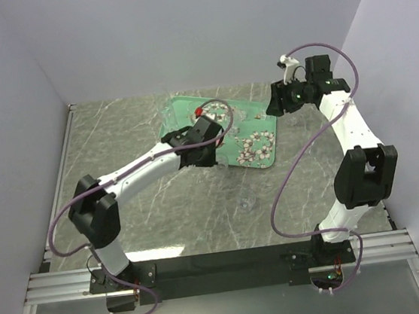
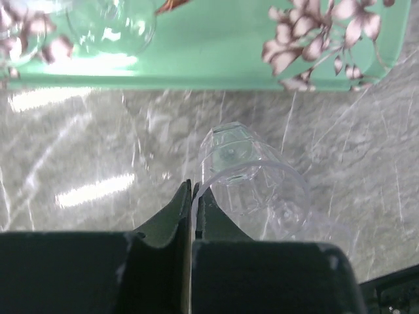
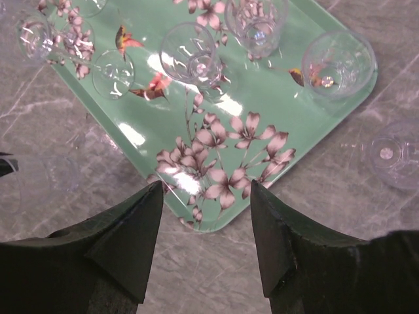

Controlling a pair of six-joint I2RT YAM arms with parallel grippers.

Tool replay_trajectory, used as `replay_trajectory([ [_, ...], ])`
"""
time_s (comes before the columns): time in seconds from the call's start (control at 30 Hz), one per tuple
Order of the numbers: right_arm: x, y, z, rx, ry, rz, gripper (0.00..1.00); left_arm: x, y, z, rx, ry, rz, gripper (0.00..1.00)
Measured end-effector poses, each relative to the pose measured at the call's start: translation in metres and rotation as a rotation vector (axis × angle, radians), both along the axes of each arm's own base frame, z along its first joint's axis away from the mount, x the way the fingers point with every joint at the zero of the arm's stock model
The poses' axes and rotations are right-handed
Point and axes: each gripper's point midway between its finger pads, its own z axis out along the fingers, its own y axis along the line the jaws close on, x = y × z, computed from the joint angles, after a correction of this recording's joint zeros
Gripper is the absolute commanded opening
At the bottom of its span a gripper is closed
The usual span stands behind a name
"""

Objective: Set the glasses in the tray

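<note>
The mint-green tray point(image 1: 189, 114) with white blossoms lies at the table's middle back and holds several clear glasses point(image 3: 190, 55). My left gripper point(image 2: 194, 186) is shut on the rim of a clear glass point(image 2: 252, 190), just off the tray's near edge point(image 2: 216, 62); in the top view it sits at that edge point(image 1: 211, 157). My right gripper point(image 3: 206, 190) is open and empty above the tray's corner point(image 3: 216, 209); in the top view it is at the tray's right side point(image 1: 275, 104). One glass point(image 3: 393, 154) stands on the table beside the tray.
Another clear glass point(image 1: 248, 200) stands on the grey marble tabletop point(image 1: 150, 232), nearer to me than the tray. White walls close in the left, back and right. The arms' black base rail point(image 1: 222, 265) runs along the near edge.
</note>
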Motion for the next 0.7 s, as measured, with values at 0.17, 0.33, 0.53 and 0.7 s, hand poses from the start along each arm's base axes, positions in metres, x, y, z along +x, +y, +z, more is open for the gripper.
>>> replay_trajectory([
  [0.17,-0.01,-0.013,-0.016,0.007,0.039,-0.021,0.63,0.018,-0.014,0.0,0.061,-0.007,-0.044,0.0],
  [0.33,-0.015,-0.025,-0.022,0.01,0.048,-0.044,0.63,0.033,-0.026,-0.003,0.11,-0.005,-0.079,0.0],
  [0.53,-0.016,-0.033,-0.02,0.014,0.036,-0.06,0.63,0.051,-0.039,-0.003,0.137,-0.027,-0.101,0.01],
  [0.7,-0.014,-0.034,-0.018,0.019,0.023,-0.059,0.63,0.059,-0.045,-0.005,0.153,-0.033,-0.109,0.01],
])
